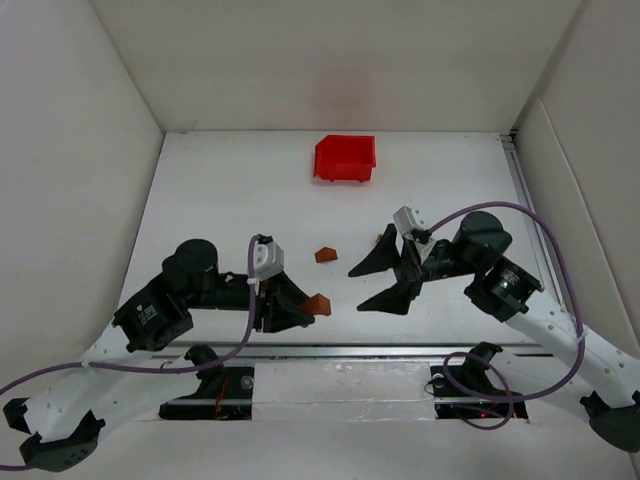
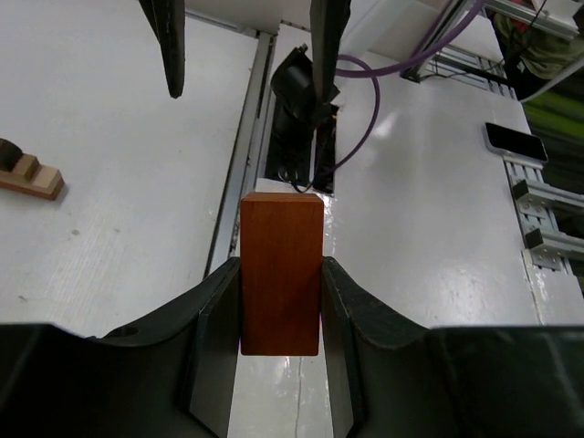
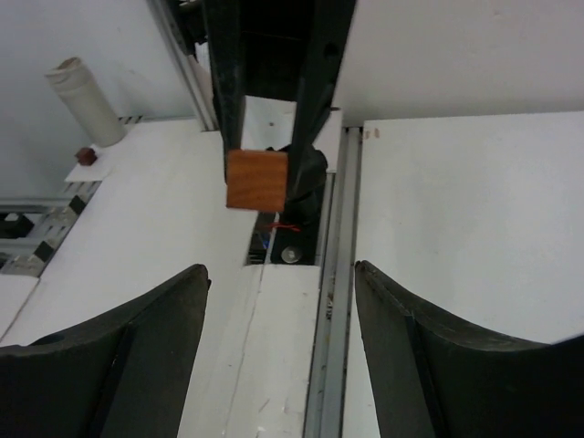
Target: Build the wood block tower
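My left gripper [image 1: 305,308] is shut on an orange-brown wooden block [image 1: 318,303] and holds it near the table's front edge. In the left wrist view the block [image 2: 281,274] stands upright between the two fingers. A dark reddish-brown block with a peaked end [image 1: 325,254] lies on the table behind it. Another small block [image 1: 385,238] lies half hidden behind my right gripper. A tan block [image 2: 32,178] with a darker piece beside it shows at the left wrist view's left edge. My right gripper [image 1: 358,290] is open and empty, facing the left gripper. It sees the held block [image 3: 256,180] ahead.
A red plastic bin [image 1: 345,158] stands at the back centre. White walls close in the table on three sides. A metal rail [image 1: 330,350] runs along the front edge. Purple cables loop from both arms.
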Available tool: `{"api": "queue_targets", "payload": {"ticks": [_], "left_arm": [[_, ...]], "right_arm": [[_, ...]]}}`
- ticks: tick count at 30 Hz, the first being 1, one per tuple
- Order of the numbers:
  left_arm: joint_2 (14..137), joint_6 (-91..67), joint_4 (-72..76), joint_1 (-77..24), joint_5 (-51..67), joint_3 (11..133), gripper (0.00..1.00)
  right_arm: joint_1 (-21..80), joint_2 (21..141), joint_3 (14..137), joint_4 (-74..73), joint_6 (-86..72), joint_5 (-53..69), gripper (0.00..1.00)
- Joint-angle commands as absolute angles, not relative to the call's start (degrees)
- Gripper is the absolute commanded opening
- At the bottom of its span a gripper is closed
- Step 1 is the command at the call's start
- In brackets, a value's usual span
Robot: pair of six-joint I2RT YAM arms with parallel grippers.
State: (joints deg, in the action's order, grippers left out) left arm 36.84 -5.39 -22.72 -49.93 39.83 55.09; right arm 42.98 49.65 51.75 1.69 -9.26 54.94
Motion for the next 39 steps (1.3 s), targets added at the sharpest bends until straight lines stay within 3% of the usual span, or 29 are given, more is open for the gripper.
{"api": "queue_targets", "payload": {"ticks": [1,7,11,39], "left_arm": [[40.6,-3.6,-22.4,-50.2,45.4,54.3,0.0],[43.4,-3.9,-22.3,-50.2,46.4,54.1,0.0],[43.5,-3.9,-22.1,-50.2,46.8,54.0,0.0],[43.7,-3.9,-21.9,-50.2,46.9,54.0,0.0]], "right_arm": [[45.0,50.2,56.7,-3.1,-5.2,55.8,0.7],[47.6,51.1,57.0,-5.4,-6.3,50.6,0.68],[47.6,54.8,59.8,-10.4,-8.7,46.5,0.58],[54.8,59.6,61.6,-10.6,-12.0,48.4,0.57]]}}
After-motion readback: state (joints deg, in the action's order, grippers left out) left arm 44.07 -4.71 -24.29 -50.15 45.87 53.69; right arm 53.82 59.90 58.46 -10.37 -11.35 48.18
